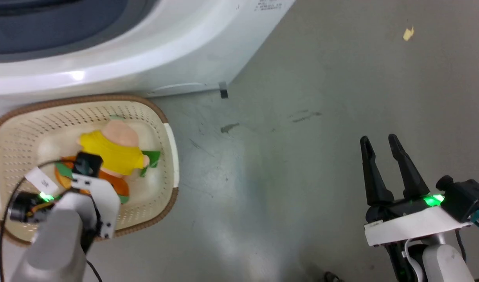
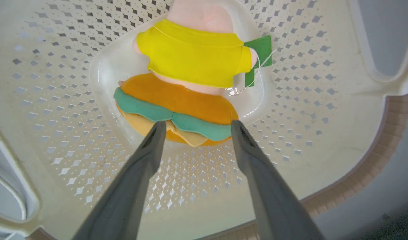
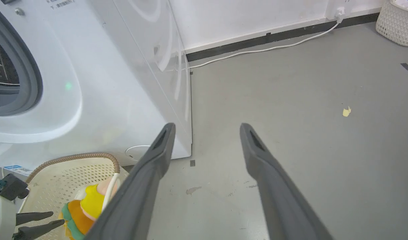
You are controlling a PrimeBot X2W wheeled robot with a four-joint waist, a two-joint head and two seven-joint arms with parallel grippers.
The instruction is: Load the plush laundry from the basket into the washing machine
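**A:** Left gripper (image 2: 197, 124) is hanging inside the basket (image 1: 145, 107) at 8 o'clock. Its fingers (image 2: 137, 173) are spread, tips at the bun's (image 2: 177, 100) near edge, not squeezing anything. How'd you go about it?

**B:** I'm thinking reach deeper so it's straddling the whole bun, then pinch. The doll (image 2: 194, 55) is lying against the bun's 12 o'clock side, so lift slowly or it's tagging along.

**A:** Anything blocking?

**B:** Washer (image 1: 145, 58) is looming at 11 o'clock, just beside the basket. Right gripper (image 1: 378, 139) is idling at 4 o'clock, fingers apart, holding nothing. A paper scrap (image 1: 408, 33) is lying at 1 o'clock, well clear.
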